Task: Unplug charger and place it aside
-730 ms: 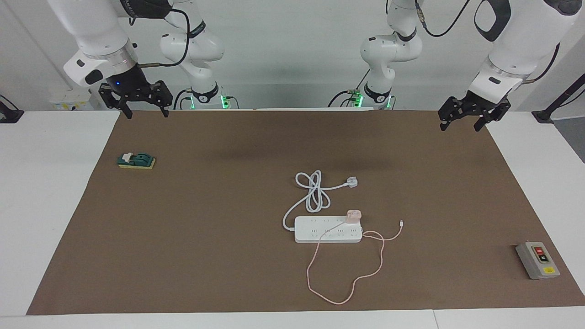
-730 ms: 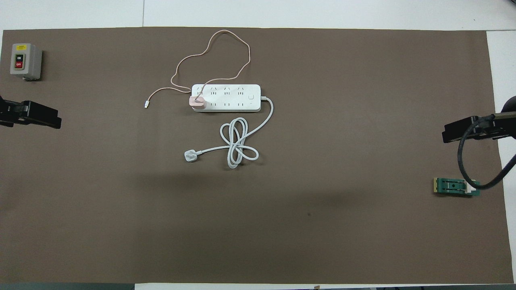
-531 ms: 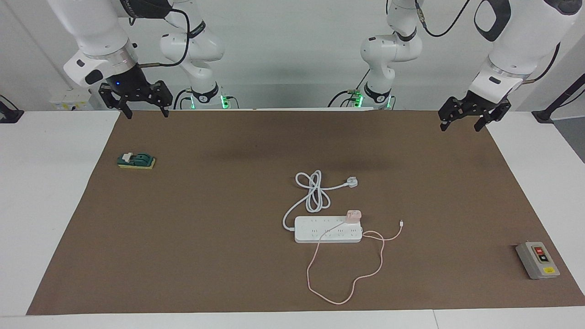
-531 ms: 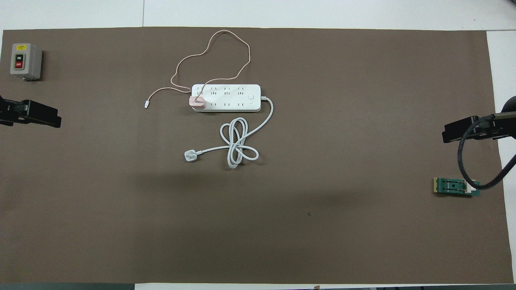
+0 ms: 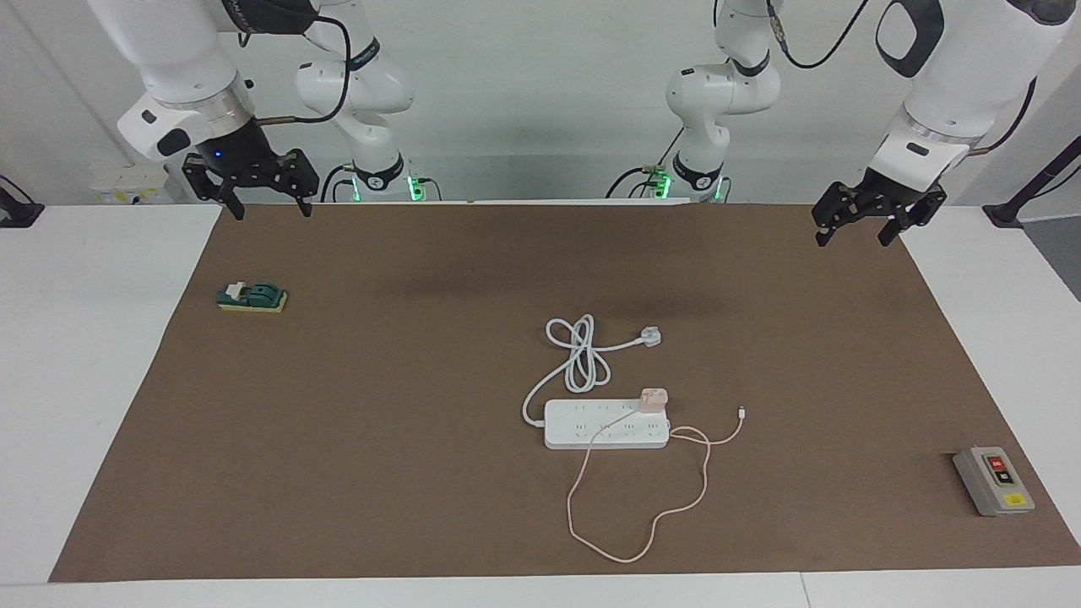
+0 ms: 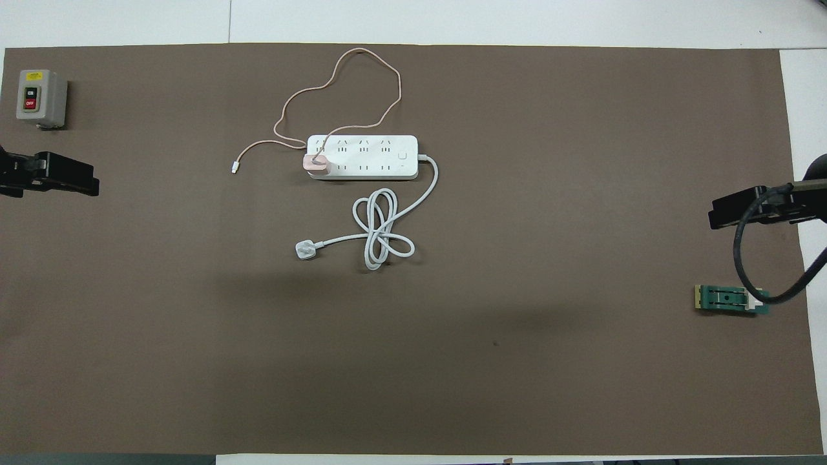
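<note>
The bench (image 5: 101,355) is carrying a brown mat (image 5: 380,439). The left claw (image 5: 855,232) is hanging over the mat's 1 o'clock corner in the facing view, fingers apart; the right claw (image 5: 266,207) is hanging over its 11 o'clock corner, fingers apart too. The power strip (image 5: 591,426) is lying near mid-mat. The charger (image 5: 653,399) is sitting plugged into the strip's end toward the left arm, its pink cable (image 5: 650,523) looping toward 6 o'clock.

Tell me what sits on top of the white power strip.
The pink charger is plugged in at the power strip's end toward the left arm, its pink cable crossing the strip's top. The socket beneath the charger is covered.
</note>
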Robot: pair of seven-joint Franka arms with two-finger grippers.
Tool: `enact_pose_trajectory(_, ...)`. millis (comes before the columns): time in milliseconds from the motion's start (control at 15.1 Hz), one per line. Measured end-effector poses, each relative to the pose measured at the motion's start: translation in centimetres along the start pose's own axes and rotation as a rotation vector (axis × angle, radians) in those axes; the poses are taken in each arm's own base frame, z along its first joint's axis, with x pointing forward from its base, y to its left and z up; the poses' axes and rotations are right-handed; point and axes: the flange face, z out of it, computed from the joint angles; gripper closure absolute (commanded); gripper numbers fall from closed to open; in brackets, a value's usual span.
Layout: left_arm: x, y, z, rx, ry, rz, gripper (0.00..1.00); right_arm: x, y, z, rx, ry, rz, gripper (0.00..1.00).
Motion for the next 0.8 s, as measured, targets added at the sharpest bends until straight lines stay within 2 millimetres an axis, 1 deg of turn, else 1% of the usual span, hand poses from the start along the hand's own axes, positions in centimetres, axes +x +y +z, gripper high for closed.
enact_pose_trajectory(199,0.2,-0.1,1.0,-0.01,0.002,-0.206,0.0,0.0,0.0,0.0,0.0,0.0,0.0,0.0)
enact_pose_trajectory(398,0.5,0.1,1.1,-0.045,0.022,-0.525,0.0,0.0,0.0,0.0,0.0,0.0,0.001,0.0)
enact_pose_trajectory(531,0.6,0.6,1.2,-0.052,0.022,-0.662,0.0,0.0,0.0,0.1,0.0,-0.001,0.009,0.0)
enact_pose_trajectory(597,0.5,0.7,1.4,-0.052,0.016,-0.717,0.0,0.0,0.0,0.2,0.001,-0.002,0.042,0.0)
enact_pose_trajectory(663,0.4,0.8,1.7,-0.05,0.009,-0.768,0.0,0.2,-0.3,0.6,0.007,0.001,0.089,0.0)
enact_pose_trajectory(730,0.4,0.8,1.9,-0.049,0.005,-0.809,0.0,0.4,-1.2,1.1,0.023,0.004,0.142,0.0)
enact_pose_trajectory(796,0.4,0.8,2.0,-0.049,0.004,-0.845,0.0,0.7,-2.6,1.9,0.04,0.006,0.201,0.0)
